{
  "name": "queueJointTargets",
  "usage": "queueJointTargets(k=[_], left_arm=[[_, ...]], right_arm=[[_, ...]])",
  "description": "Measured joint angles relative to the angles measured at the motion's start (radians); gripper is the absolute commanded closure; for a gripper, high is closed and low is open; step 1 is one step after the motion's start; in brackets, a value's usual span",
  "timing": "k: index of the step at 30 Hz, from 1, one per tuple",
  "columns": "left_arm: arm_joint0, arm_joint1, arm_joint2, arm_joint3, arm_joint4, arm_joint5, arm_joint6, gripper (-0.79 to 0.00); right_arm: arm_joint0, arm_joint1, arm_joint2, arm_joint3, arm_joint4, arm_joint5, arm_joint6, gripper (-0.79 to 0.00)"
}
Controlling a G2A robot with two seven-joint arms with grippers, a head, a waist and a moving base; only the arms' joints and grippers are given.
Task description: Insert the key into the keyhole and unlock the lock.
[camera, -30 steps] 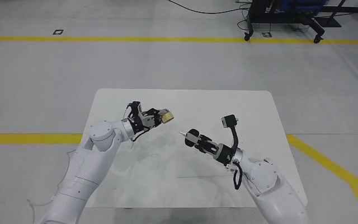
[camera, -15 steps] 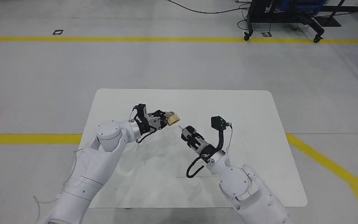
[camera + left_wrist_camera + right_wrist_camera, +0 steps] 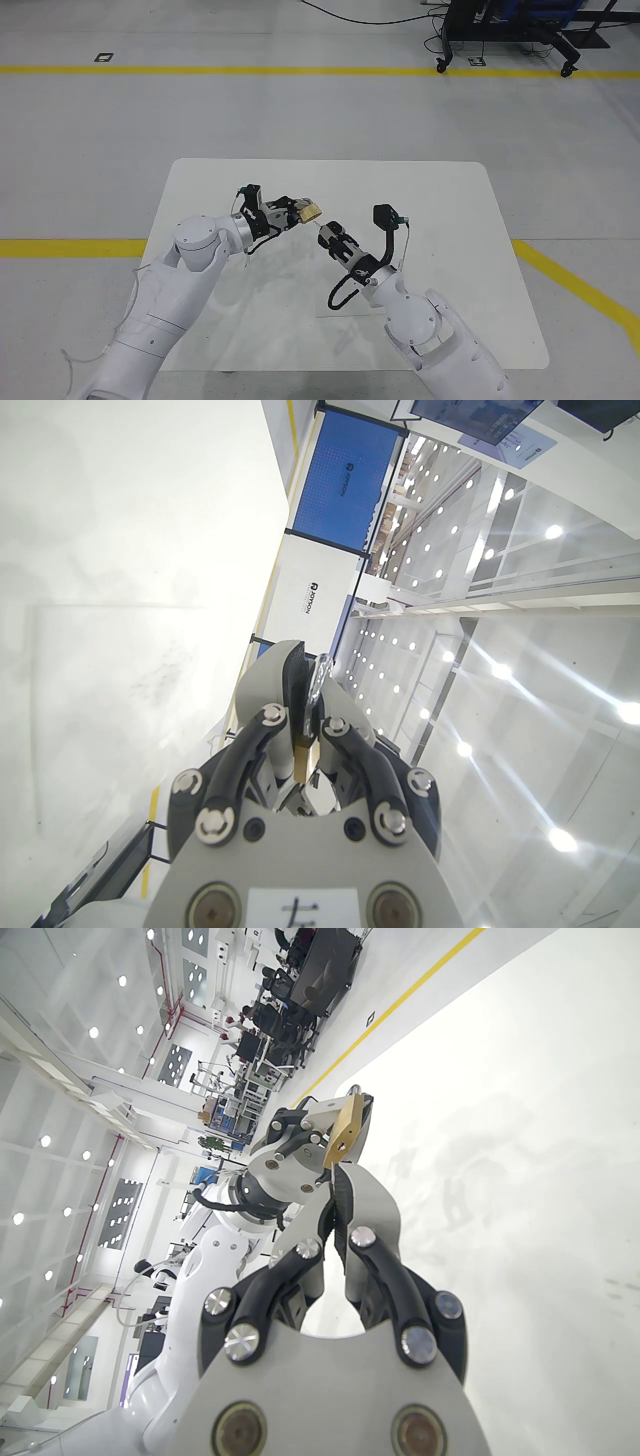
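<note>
Left gripper (image 3: 299, 212): fingers pressed together on the brass lock (image 3: 345, 1130), which is held in the air above the white table (image 3: 440, 190). The lock's keyhole (image 3: 341, 1146) faces the right gripper (image 3: 336, 1178) and lies just ahead of its fingertips. Right gripper: pads pinching the key (image 3: 330, 1173) edge-on, with a thin sliver of blade projecting past them. The key tip sits just beside the lock's nearest corner, and the keyhole itself is uncovered.
</note>
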Motion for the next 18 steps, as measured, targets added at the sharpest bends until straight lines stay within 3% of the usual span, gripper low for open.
queueJointTargets(k=[18], left_arm=[[0.007,-0.002,-0.006,-0.004,0.015,-0.017,-0.005,0.000]], right_arm=[[0.026,-0.017,0.007,0.048,0.050,-0.013,-0.019,0.000]])
